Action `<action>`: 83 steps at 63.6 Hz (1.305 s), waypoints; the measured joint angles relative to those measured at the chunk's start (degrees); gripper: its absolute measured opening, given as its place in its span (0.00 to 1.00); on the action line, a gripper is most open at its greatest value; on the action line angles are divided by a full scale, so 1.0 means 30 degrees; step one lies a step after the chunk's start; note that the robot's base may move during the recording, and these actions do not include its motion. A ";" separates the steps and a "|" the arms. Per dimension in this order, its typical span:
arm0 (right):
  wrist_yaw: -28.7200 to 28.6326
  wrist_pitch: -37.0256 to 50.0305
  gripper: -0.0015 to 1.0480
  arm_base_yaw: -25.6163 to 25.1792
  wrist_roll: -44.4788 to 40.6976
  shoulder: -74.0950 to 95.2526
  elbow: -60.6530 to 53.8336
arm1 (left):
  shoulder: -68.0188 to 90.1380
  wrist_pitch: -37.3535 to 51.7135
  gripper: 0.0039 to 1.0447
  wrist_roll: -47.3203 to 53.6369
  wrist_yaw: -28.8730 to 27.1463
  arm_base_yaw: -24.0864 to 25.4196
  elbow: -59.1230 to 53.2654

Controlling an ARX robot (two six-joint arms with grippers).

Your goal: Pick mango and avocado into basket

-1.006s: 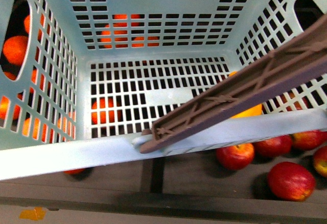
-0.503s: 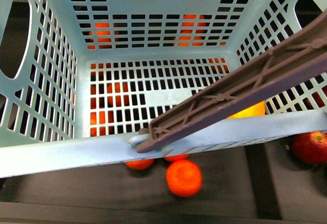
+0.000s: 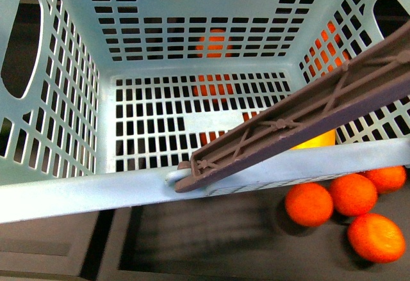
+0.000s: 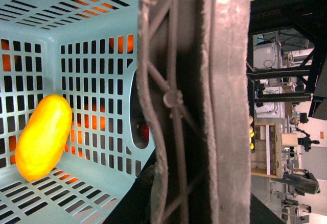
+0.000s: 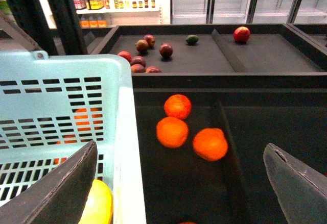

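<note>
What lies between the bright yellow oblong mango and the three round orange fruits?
The side wall of the light teal plastic basket separates the mango from the orange fruits, as the right wrist view shows.

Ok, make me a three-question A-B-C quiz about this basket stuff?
1. Where is the bright yellow oblong mango? A on the dark shelf; B inside the light teal slotted plastic basket; C in a tool.
2. What colour is the basket's swing handle? A white; B red; C brown.
3. How is the right tool? A open, empty; B shut on an orange; C shut on the mango.
Answers: B, teal slotted walls surround it; C, plainly brown in the front view; A, its fingers stand wide apart, nothing between.
</note>
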 joint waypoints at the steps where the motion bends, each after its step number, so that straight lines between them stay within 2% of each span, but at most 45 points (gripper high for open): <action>1: 0.0000 0.0000 0.92 0.0000 0.0007 0.0000 0.0015 | 0.0000 0.0000 0.13 -0.0015 0.0000 0.0000 0.0000; 83: -0.0051 -0.0015 0.92 0.0000 0.0000 0.0007 0.0000 | 0.0000 0.0000 0.13 0.0000 -0.0007 0.0044 0.0015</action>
